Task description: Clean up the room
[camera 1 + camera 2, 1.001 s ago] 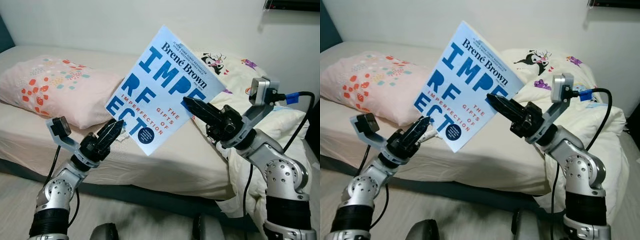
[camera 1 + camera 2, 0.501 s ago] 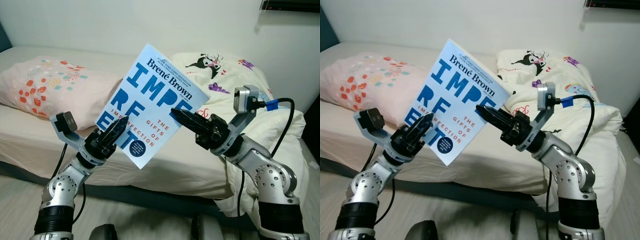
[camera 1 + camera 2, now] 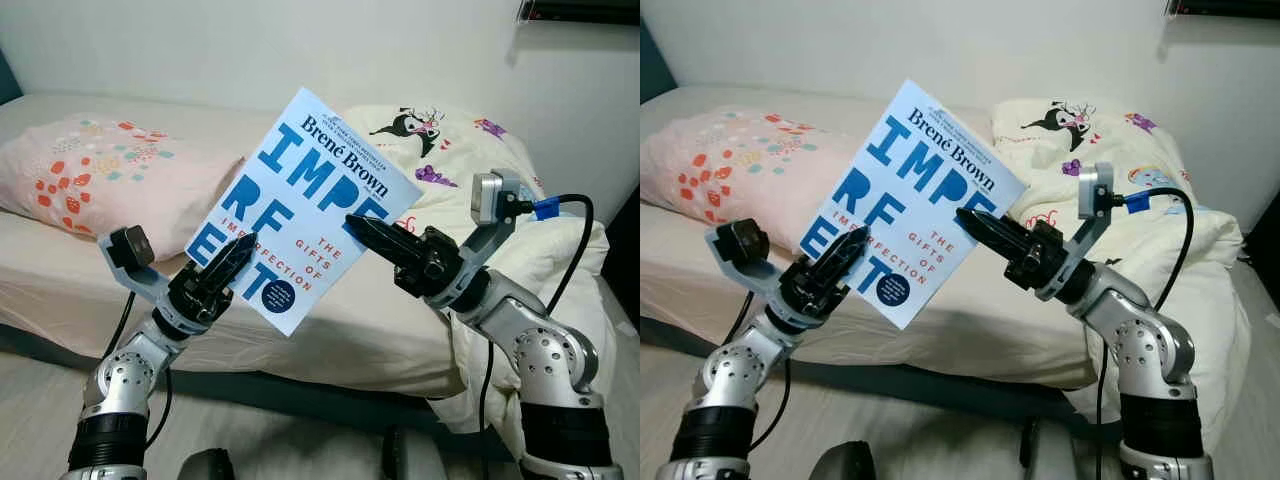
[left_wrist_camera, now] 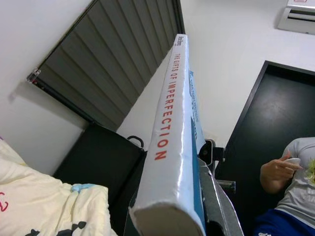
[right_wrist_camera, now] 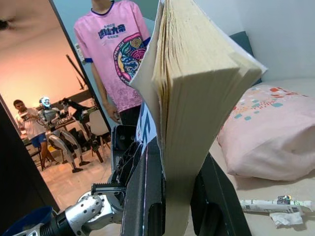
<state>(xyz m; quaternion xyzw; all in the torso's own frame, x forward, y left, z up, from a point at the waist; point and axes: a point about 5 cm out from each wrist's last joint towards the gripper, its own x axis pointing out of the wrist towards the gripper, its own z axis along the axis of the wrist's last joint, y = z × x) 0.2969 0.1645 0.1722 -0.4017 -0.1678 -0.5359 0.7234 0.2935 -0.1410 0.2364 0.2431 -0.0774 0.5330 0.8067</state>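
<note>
A blue and white paperback, "The Gifts of Imperfection" (image 3: pixel 318 205), hangs tilted in the air above the bed's near edge. My left gripper (image 3: pixel 236 256) is shut on its lower left corner. My right gripper (image 3: pixel 358 222) is shut on its right edge. In the left wrist view the white spine (image 4: pixel 170 142) runs straight out between the fingers. The right wrist view has the cream page edges (image 5: pixel 189 103) clamped between two black fingers (image 5: pixel 145 191).
Behind the book, the bed (image 3: pixel 340 335) carries a pink patterned pillow (image 3: pixel 105 175) on the left and a cream cartoon-print duvet (image 3: pixel 455 150) on the right. A person in a pink shirt (image 5: pixel 115 49) stands to my left. Crumpled paper (image 5: pixel 275 206) lies on the bed.
The camera has shifted a little. The book and both arms have moved only a little since a second ago. Both grippers keep their hold.
</note>
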